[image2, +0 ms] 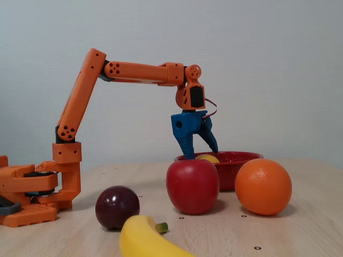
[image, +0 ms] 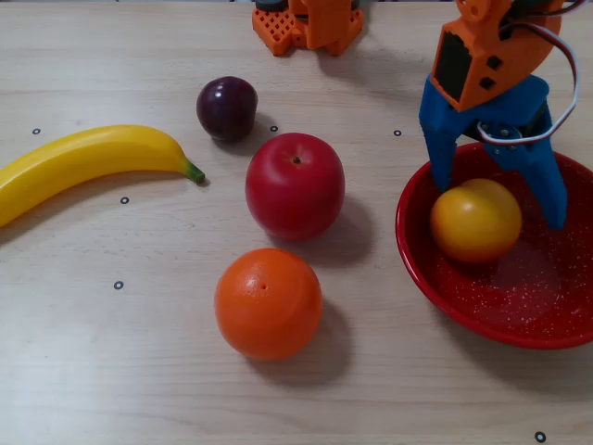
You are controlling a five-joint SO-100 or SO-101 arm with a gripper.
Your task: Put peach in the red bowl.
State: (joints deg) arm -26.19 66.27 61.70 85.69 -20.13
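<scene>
The golden-yellow peach (image: 475, 220) lies inside the glossy red bowl (image: 435, 283) at the right, on its left inner slope. In a fixed view only the peach's top (image2: 207, 158) peeks over the bowl's rim (image2: 241, 156). My blue gripper (image: 500, 202) hangs just above the peach, open, its fingers (image: 438, 148) spread to either side of the fruit and no longer clamping it. From the side, the gripper (image2: 201, 152) points down over the bowl's left part with its jaws apart.
A red apple (image: 295, 185), an orange (image: 269, 302), a dark plum (image: 226, 108) and a banana (image: 83, 164) lie on the wooden table left of the bowl. The arm's orange base (image: 308, 23) stands at the far edge.
</scene>
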